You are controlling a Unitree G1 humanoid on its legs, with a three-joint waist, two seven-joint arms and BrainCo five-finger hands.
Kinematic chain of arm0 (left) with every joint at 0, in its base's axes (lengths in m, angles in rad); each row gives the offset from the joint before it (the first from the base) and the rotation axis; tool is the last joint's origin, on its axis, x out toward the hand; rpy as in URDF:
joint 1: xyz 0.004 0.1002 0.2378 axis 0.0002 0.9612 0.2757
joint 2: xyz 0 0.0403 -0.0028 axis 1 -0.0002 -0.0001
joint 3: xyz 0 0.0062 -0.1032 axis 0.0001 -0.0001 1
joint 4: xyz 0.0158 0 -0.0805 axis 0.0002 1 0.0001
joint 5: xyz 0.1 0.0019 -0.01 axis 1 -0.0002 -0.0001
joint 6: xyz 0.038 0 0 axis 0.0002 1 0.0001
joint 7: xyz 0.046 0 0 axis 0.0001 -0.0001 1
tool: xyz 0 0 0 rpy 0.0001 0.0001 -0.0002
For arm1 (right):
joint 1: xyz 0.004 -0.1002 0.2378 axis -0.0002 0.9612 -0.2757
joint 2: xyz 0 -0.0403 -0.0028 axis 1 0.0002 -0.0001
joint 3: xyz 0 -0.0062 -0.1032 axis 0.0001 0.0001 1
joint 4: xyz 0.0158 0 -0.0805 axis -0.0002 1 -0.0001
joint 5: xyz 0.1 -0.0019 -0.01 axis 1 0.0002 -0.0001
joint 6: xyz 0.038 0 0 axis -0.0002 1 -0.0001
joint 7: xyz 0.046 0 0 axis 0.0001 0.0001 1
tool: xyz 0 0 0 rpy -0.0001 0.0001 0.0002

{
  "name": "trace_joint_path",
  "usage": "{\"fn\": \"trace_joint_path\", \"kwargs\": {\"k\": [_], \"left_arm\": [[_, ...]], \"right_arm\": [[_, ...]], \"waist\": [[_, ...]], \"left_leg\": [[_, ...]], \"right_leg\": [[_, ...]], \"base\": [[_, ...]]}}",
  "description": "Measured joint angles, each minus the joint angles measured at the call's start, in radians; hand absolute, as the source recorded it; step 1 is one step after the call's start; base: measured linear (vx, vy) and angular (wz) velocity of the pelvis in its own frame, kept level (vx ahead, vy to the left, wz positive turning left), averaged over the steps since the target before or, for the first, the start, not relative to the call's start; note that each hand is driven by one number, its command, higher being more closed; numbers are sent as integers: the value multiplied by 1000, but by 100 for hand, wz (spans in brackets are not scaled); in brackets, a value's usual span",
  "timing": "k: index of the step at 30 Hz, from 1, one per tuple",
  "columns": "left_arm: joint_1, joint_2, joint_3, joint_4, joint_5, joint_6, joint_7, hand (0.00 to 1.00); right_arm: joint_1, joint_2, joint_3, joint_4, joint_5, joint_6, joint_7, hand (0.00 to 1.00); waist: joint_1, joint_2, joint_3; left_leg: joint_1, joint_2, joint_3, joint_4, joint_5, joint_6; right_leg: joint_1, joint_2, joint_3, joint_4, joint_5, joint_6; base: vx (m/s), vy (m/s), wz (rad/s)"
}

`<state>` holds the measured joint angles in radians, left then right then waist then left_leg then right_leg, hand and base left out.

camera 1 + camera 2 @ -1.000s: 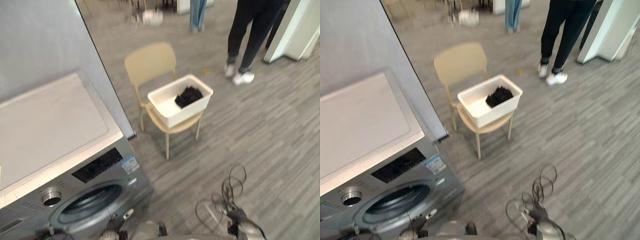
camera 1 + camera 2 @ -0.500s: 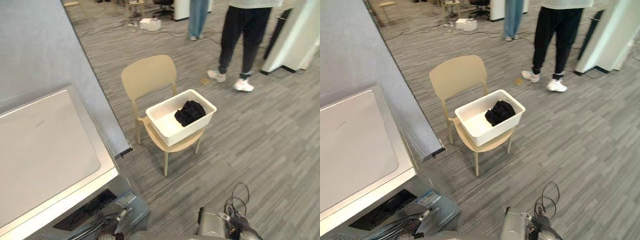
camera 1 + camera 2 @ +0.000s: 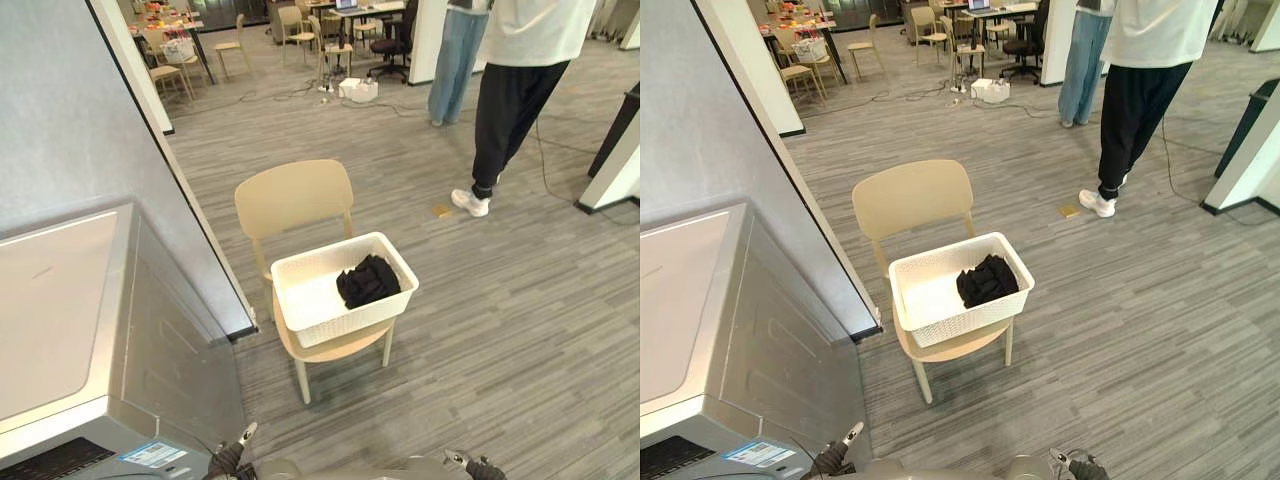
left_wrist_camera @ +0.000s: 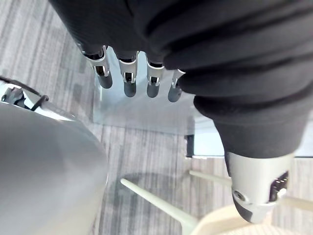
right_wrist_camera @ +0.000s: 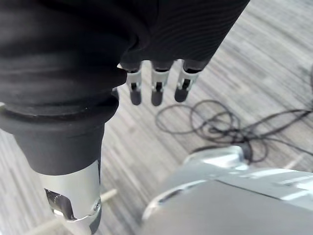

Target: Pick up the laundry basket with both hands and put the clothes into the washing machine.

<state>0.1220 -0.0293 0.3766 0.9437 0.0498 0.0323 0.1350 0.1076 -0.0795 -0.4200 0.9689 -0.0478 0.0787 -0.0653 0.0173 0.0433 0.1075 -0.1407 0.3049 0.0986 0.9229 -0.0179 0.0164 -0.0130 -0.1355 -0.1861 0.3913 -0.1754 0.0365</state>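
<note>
Left hand point(image 4: 128, 81) and right hand point(image 5: 156, 88) hanging loose, seemingly uncurled.

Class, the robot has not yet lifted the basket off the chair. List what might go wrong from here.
1. The laundry basket sits on a slim-legged chair; an uneven lift by the left hand and right hand, both open, might tip it or shove the chair.
2. The dark clothes lie heaped toward the basket's right end, so the load may tilt.
3. The washing machine stands close on the robot's left; a turning arm might clip it.
</note>
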Motion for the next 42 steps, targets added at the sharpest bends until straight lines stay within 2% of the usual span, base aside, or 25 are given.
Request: {"fn": "trace_joint_path", "kwargs": {"k": [1,2,3,4,6,9,12,13,14,16,17,19,20,22,23,25,26,27,30,32,35,37,39,40,42], "left_arm": [[-4,0,-1,-1,0,0,0,0],[-6,-1,-15,1,0,-1,-1,0],[-6,0,-22,1,1,-1,0,0],[-6,3,-30,3,0,0,-2,0],[-11,21,-56,22,1,2,-2,0],[-39,33,-52,40,2,4,-2,0],[-39,38,-51,60,3,8,0,0],[-47,39,-65,83,3,8,0,0],[-56,39,-80,87,3,12,0,0],[-61,49,-101,85,2,14,1,0],[-66,53,-105,85,3,17,1,0],[-69,55,-116,86,8,28,0,0],[-79,53,-128,85,11,29,2,0],[-93,50,-133,77,12,29,2,0],[-106,51,-135,77,12,26,4,0],[-109,57,-142,70,12,17,4,0],[-115,59,-138,70,12,12,3,0],[-112,31,-133,70,13,7,0,0],[-99,-18,-126,80,34,6,-2,0],[-90,-31,-54,86,35,1,-3,0],[-73,-18,-11,86,36,2,-2,0],[-48,-8,-11,85,40,5,-2,0],[-27,-4,-12,76,40,9,1,0],[-22,-3,-14,71,40,9,4,0],[-13,-4,-29,46,46,10,7,0]], "right_arm": [[-1,-3,0,-1,1,-4,-1,0],[-3,-7,8,-1,1,-6,-1,0],[-9,-7,9,0,0,-6,0,0],[-22,-13,13,1,-1,-7,2,0],[-43,-4,34,6,-1,-10,4,0],[-94,-9,46,10,7,-17,2,0],[-87,-5,60,11,7,-32,2,0],[-62,-7,64,5,9,-35,2,0],[-40,-1,69,-7,9,-35,3,0],[-11,21,65,-34,31,-35,8,0],[1,19,67,-36,33,-35,6,0],[9,21,55,-6,42,-36,5,0],[17,27,19,4,45,-33,4,0],[20,47,-54,19,48,-32,1,0],[34,62,-79,25,51,-31,0,0],[59,85,-117,39,57,-29,-1,0],[66,94,-145,56,63,-25,-5,0],[64,86,-155,64,89,-25,-18,0],[78,59,-190,63,132,-26,-20,0],[81,51,-209,58,153,-28,-19,0],[73,58,-232,26,183,-28,-23,0],[84,83,-223,-104,219,-22,-34,0],[135,115,-159,-348,252,-25,-74,0],[186,136,-104,-573,256,-33,-99,0],[215,151,-63,-791,244,-56,-123,0]], "waist": [[1,-1,0],[1,0,3],[3,1,3],[6,3,7],[7,-4,7],[32,-7,32],[22,-20,43],[15,-18,37],[1,-16,35],[-10,-42,36],[-18,-48,39],[-34,-53,45],[-32,-59,43],[-31,-56,46],[-34,-60,43],[-33,-99,24],[-32,-120,18],[-29,-90,16],[-35,-26,2],[-33,-15,-6],[-31,-18,-18],[-32,-21,-26],[-32,-20,-31],[-35,-25,-37],[-35,-30,-38]], "left_leg": [[-16,-10,49,-7,-23,-8],[-37,-50,117,-69,-70,-16],[-33,-95,151,-169,-89,-34],[5,-138,205,-344,-101,-30],[76,-176,251,-557,-120,-51],[112,-226,248,-679,-73,-20],[192,-280,229,-751,-74,-18],[243,-315,204,-812,-90,-7],[254,-329,186,-824,-91,-6],[266,-345,162,-828,-95,-3],[280,-344,147,-826,-92,5],[298,-322,121,-817,-86,3],[313,-300,103,-817,-84,0],[321,-255,68,-816,-81,-5],[317,-225,42,-814,-80,-24],[302,-216,25,-816,-84,-68],[299,-202,11,-825,-95,-112],[296,-161,16,-830,-96,-129],[325,-95,45,-859,-69,-169],[349,-63,62,-870,-58,-185],[345,-53,71,-877,-58,-185],[341,-57,83,-882,-58,-185],[335,-63,95,-882,-58,-186],[320,-67,95,-878,-58,-186],[310,-70,90,-873,-58,-186]], "right_leg": [[24,0,-12,-26,0,-5],[67,-1,-38,-77,7,-10],[86,-3,-55,-100,12,-9],[97,-2,-69,-109,15,-1],[99,-4,-83,-144,23,21],[125,-7,-98,-246,84,32],[168,-52,-110,-186,39,52],[111,-106,-102,10,-9,84],[1,-149,-59,251,1,79],[-160,-166,44,557,36,81],[-202,-161,68,647,34,82],[-228,-175,35,680,22,71],[-225,-212,-22,627,-2,41],[-196,-226,-50,449,-9,36],[-149,-209,-32,261,6,55],[-93,-196,24,13,161,69],[-50,-174,67,-54,109,145],[-26,-132,51,-118,81,140],[1,-59,19,-138,75,116],[44,-20,6,-171,76,107],[60,-6,-2,-217,98,96],[61,-7,5,-247,119,97],[60,-10,14,-272,139,100],[58,-15,7,-289,144,103],[58,-20,0,-294,148,105]], "base": [[163,-118,50],[113,-26,49],[144,-1,54],[117,17,38],[183,16,50],[161,17,19],[113,59,24],[97,77,43],[96,66,54],[144,-13,59],[185,-69,53],[218,-144,55],[256,-177,50],[250,-260,45],[226,-418,60],[163,-435,48],[122,-457,11],[102,-421,2],[110,-267,1],[89,-203,2],[17,-37,5],[-11,11,-13],[-34,28,-10],[-45,22,2],[-48,11,11]]}}
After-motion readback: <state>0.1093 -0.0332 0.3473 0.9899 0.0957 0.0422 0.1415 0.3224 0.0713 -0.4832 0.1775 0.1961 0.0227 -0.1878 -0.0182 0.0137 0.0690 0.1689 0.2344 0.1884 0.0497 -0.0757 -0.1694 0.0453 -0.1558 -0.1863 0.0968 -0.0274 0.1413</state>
